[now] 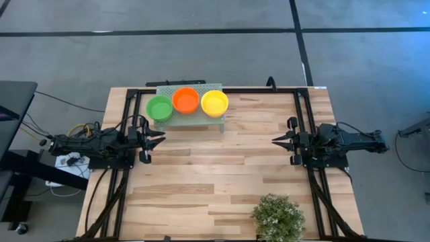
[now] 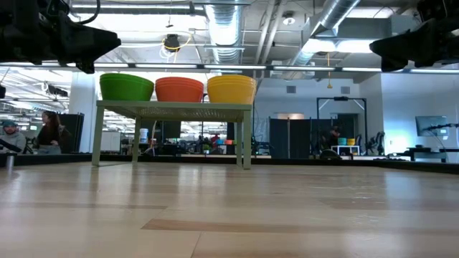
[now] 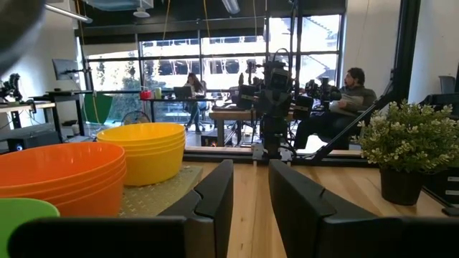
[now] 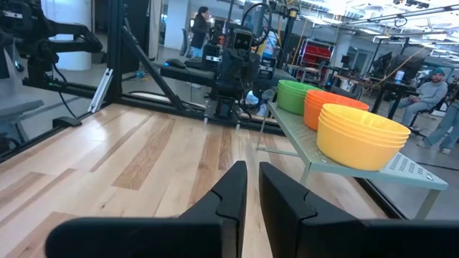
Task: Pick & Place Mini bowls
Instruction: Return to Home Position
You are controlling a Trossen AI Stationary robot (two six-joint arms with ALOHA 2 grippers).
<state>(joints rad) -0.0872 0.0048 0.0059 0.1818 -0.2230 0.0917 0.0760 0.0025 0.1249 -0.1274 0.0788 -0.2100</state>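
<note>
Wood-plank table (image 1: 222, 175) in a busy robot lab: the left gripper (image 1: 156, 139) and right gripper (image 1: 279, 141) hang at opposite sides, each with fingers parted by a narrow gap, holding and touching nothing. Well apart from both, the mini bowls (image 2: 179, 89) sit as 3 colour-sorted piles, a green stack (image 1: 160, 107), an orange stack (image 1: 186, 100) and a yellow stack (image 1: 214, 103), side by side on the pale green perforated stand (image 1: 195, 118) at the table's back edge. No loose bowl shows on the boards, so the sorting looks finished, with only the arms' parking left.
</note>
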